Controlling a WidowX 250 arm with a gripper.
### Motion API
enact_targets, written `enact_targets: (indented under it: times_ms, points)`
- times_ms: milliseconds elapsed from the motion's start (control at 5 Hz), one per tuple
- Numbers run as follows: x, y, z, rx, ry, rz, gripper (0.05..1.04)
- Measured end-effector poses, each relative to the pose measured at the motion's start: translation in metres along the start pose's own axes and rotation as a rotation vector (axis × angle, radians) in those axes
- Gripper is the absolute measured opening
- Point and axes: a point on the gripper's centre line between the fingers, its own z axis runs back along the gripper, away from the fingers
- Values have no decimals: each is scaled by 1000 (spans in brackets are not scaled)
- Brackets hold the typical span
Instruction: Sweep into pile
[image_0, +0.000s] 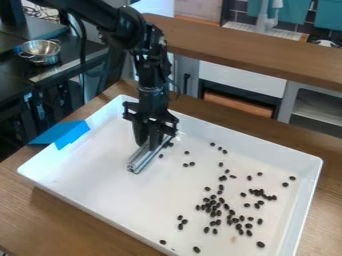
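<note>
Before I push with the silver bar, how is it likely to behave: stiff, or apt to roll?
The silver bar looks straight and metallic, so it should stay stiff. Its squarish, grooved end suggests that it would slide rather than roll. Its shiny sides might be slippery for the tool.

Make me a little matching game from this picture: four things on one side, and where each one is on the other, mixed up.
Things
1. Metal bar
2. Black beans
3. Blue piece
4. Metal bowl

Places
a. Across the left-hand edge of the white tray
b. On the dark counter at the upper left
c. Held by the gripper
d. Scattered inside the tray, most of them towards the lower right

Right pairs: 1-c, 2-d, 3-a, 4-b
</note>
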Motion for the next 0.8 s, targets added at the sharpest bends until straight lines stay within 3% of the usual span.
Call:
enact_targets:
  times_ms: [800]
  points:
    - [1, -77, -2, -12, 11, -94, 317]
